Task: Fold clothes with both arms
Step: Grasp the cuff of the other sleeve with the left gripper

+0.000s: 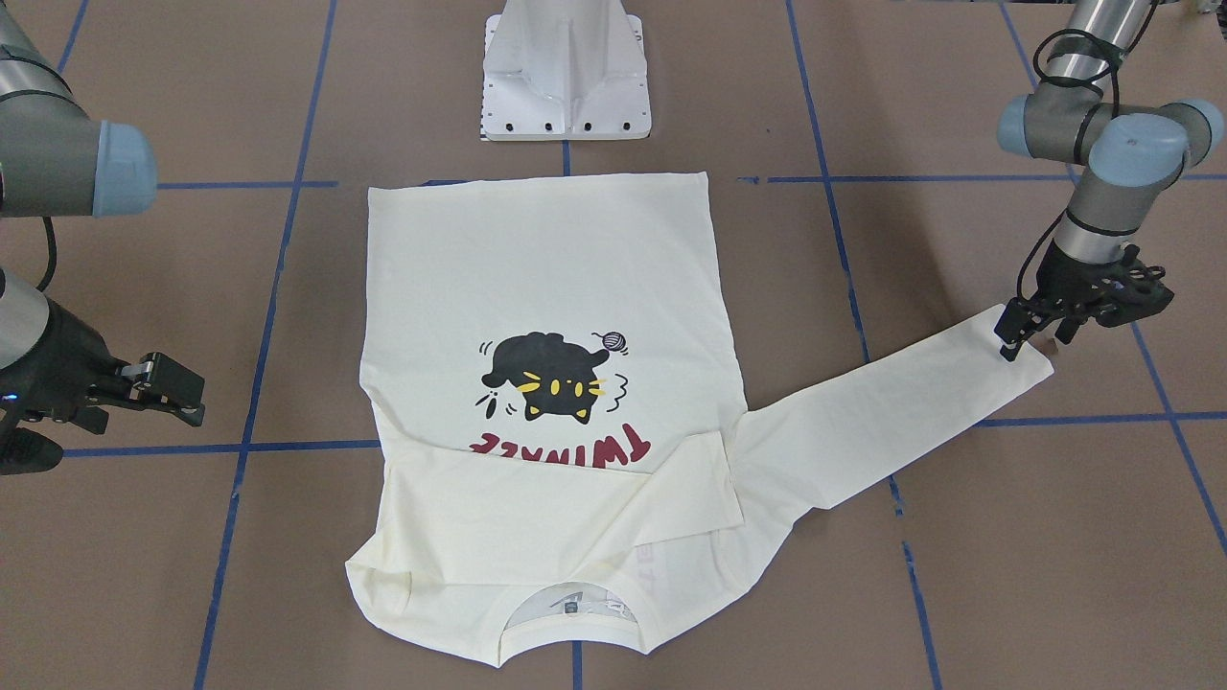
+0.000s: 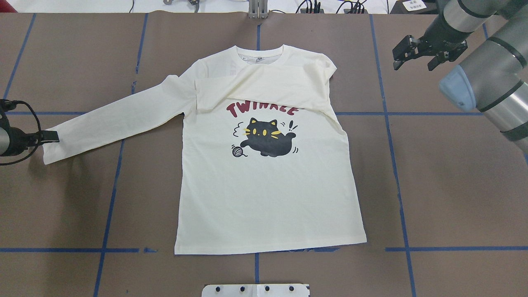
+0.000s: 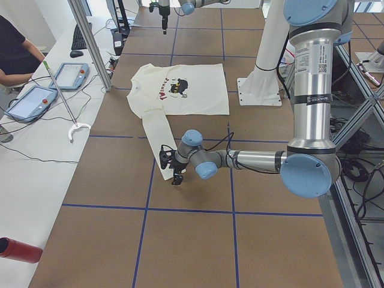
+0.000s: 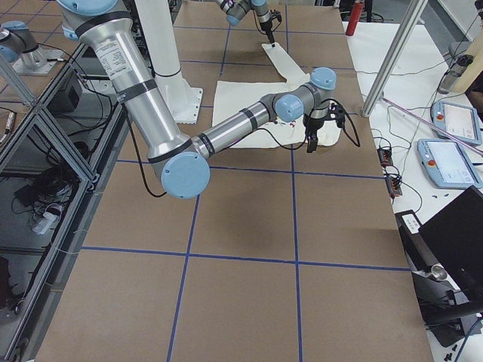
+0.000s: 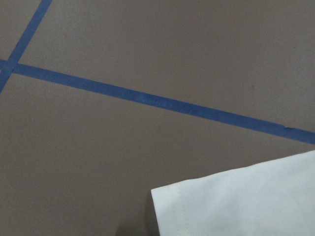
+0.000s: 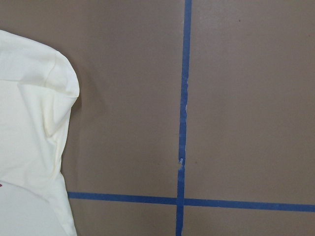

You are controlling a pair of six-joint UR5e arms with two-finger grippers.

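The cream T-shirt [image 2: 268,185] lies flat and print up, with the black cat and red "TWINKLE" showing. One sleeve [image 2: 264,88] is folded across the chest. The other sleeve [image 2: 111,121] stretches out flat toward my left side. My left gripper [image 1: 1033,343] points down at that sleeve's cuff [image 1: 1016,369]. Its jaws look open, one finger on the cloth and one just past the cuff's end. The left wrist view shows the cuff corner [image 5: 236,201] flat on the table. My right gripper [image 2: 413,55] is open and empty, hovering beside the shirt's shoulder.
The white pedestal base [image 1: 566,72] stands at the hem side of the shirt. Blue tape lines [image 2: 396,165] cross the brown table. An operator [image 3: 15,57] sits at a side bench with tablets, beyond the collar side.
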